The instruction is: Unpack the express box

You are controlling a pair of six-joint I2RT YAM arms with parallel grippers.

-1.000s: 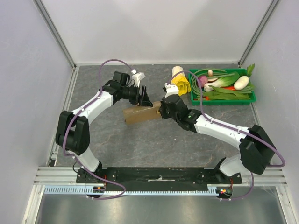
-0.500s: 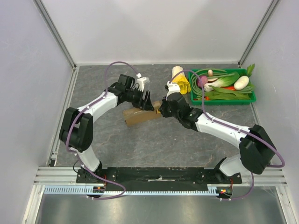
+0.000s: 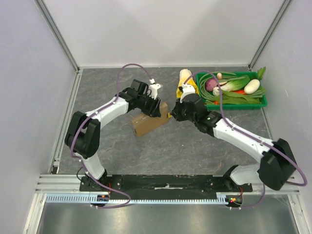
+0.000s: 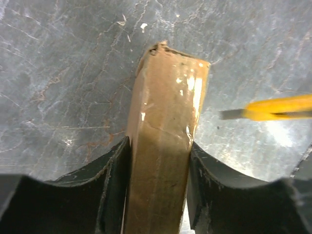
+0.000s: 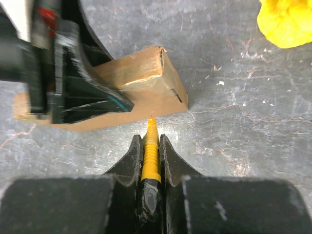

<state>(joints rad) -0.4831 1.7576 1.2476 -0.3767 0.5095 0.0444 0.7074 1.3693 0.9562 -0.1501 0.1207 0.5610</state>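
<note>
Both clenched, we see: left end effector (image 4: 158, 151) on the box (image 4: 168, 97), right end effector (image 5: 151, 139) on a yellow cutter (image 5: 150, 161) at its 3 o'clock.

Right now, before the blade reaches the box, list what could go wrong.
1. The yellow cutter, held in the right tool, points at the express box close beside the left tool; it could strike that tool's fingers.
2. The left tool clamps the box only by its sides, so the blade's push might twist or slide it.
</note>
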